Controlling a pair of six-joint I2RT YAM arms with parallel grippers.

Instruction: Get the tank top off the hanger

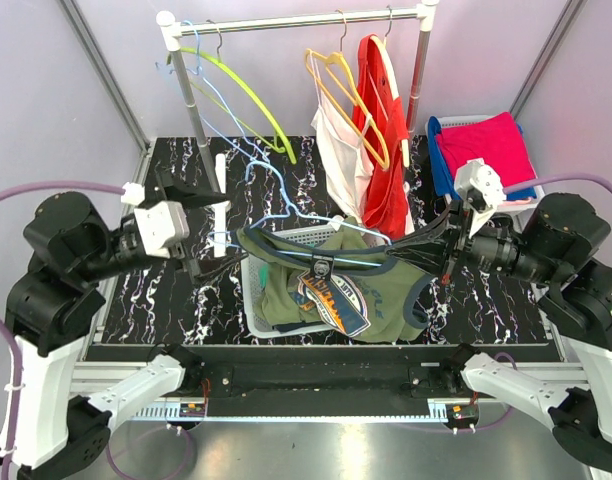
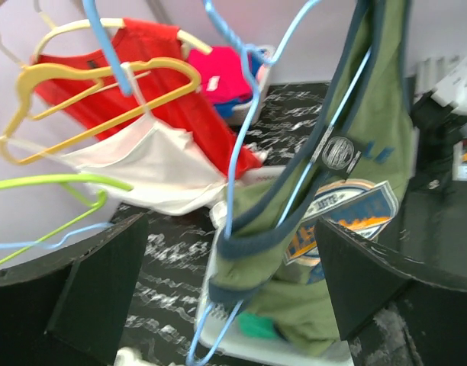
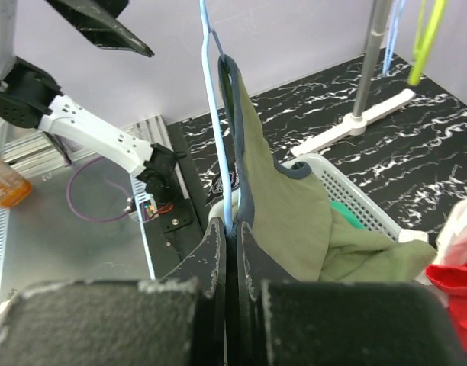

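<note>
An olive green tank top (image 1: 336,290) with navy trim and a chest badge hangs on a light blue wire hanger (image 1: 351,262), held level above a white basket. My right gripper (image 1: 398,250) is shut on the hanger's right end together with the navy strap; the right wrist view shows the wire (image 3: 216,122) and the tank top (image 3: 279,198) running up from my closed gripper (image 3: 233,229). My left gripper (image 1: 208,235) is open and empty, just left of the hanger's left end. In the left wrist view the tank top (image 2: 371,130) and hanger (image 2: 235,152) lie ahead of the open gripper (image 2: 233,290).
A white basket (image 1: 254,300) under the tank top holds some green cloth. A clothes rack (image 1: 296,20) at the back carries a white top (image 1: 336,150) on a yellow hanger, a red top (image 1: 386,170), and bare green and blue hangers. A bin of pink and blue clothes (image 1: 486,150) stands back right.
</note>
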